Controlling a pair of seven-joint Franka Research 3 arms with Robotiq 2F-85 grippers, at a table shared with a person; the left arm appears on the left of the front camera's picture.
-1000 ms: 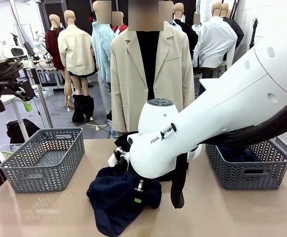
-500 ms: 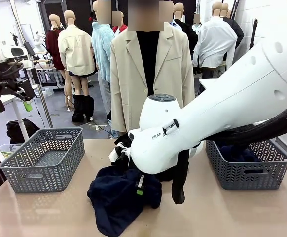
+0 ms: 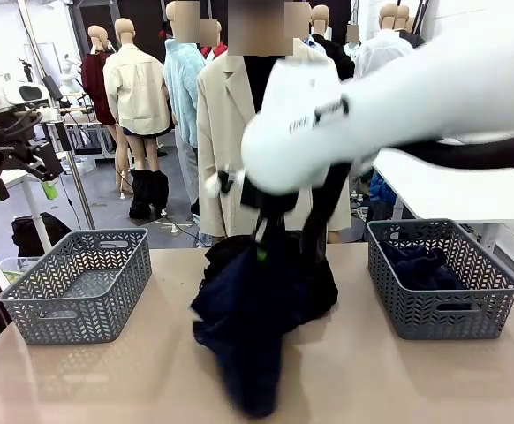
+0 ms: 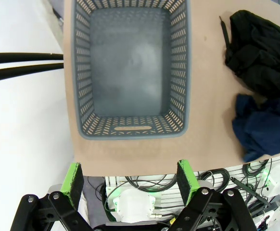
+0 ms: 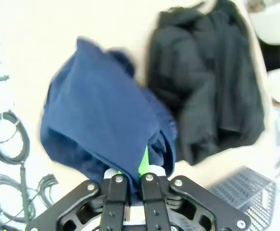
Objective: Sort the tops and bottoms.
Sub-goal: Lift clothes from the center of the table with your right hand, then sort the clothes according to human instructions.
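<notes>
Up off the table point(image 3: 107, 380) since a sec ago: the navy garment point(image 3: 257, 327), then a heap, now hangs long from my right gripper point(image 5: 134, 169), arm raised and blurred mid-lift; jaws clamped tight on a fold near its top edge, so it drapes free and I can carry it w/o dragging the rest. It hangs to the right of the empty grey basket point(image 3: 71, 291); can't tell if the hem has cleared the tabletop. Black garment point(image 5: 212, 82) lies beyond it, about as near to the empty basket, prob. next in line. Second grey basket point(image 3: 434, 314), farthest right of the empty one, already holds dark blue cloth point(image 3: 420, 265); my guess is navy goes there too, though top or bottom I can't tell. Left gripper point(image 4: 130, 178) hovers above the empty basket's near end, jaws wide, nothing in them; parked clear, I'd say.
</notes>
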